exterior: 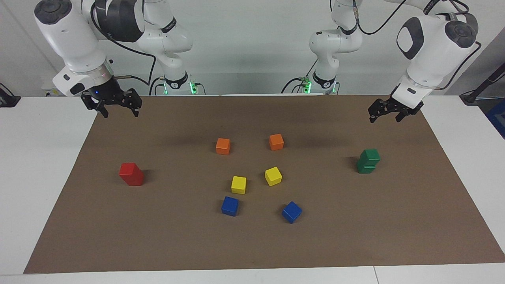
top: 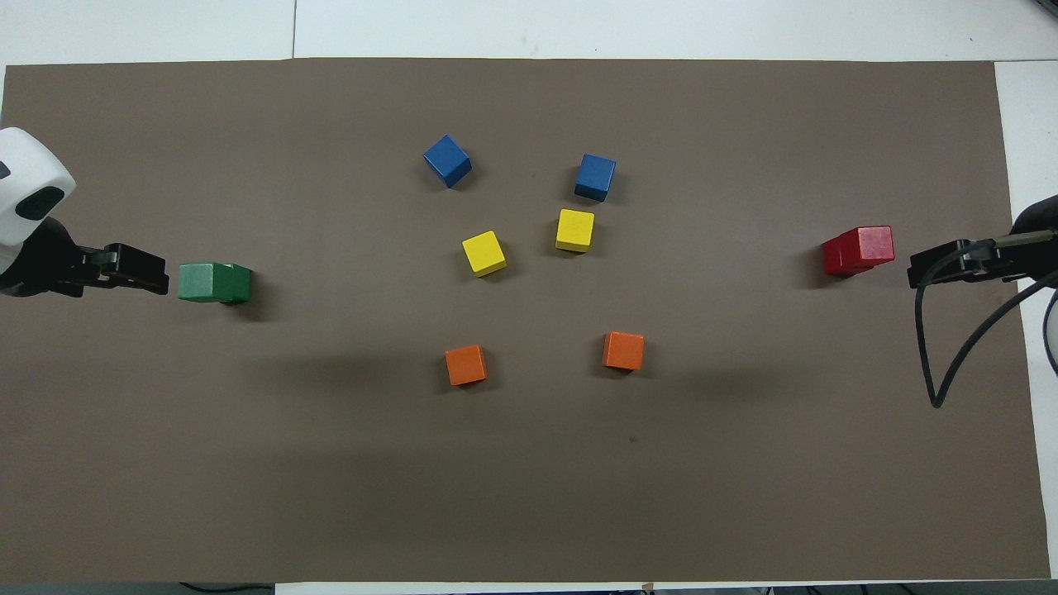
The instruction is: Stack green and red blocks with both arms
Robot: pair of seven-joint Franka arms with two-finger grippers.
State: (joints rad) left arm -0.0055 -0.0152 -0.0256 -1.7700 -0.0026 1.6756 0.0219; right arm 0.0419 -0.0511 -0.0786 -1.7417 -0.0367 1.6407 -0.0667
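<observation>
We see the tabletop (exterior: 23, 177) covered by a brown mat (exterior: 252, 244). The facing view shows what the overhead view hides: the green blocks form a stack of two, the upper green block (exterior: 371, 154) sitting slightly askew on the lower green block (exterior: 366, 167), and the red blocks are likewise stacked, upper red block (exterior: 129, 169) on lower red block (exterior: 134, 179). From overhead each stack reads almost as a single cube, green stack (top: 213, 282) and red stack (top: 860, 249). The green stack stands toward the left arm's end of the mat, the red stack toward the right arm's end.

The left end effector (exterior: 388, 113) hangs in the air over the middle of the mat's left end, its fingers parted and holding nothing. The right end effector (exterior: 117, 107) hangs over the matching spot at its own end, fingers spread wide, also empty. Neither touches a block.

Between the stacks lie two orange cubes (exterior: 223, 146) (exterior: 276, 142) nearest the robots, two yellow cubes (exterior: 238, 184) (exterior: 273, 176) farther out, and two blue cubes (exterior: 230, 206) (exterior: 292, 212) farthest.
</observation>
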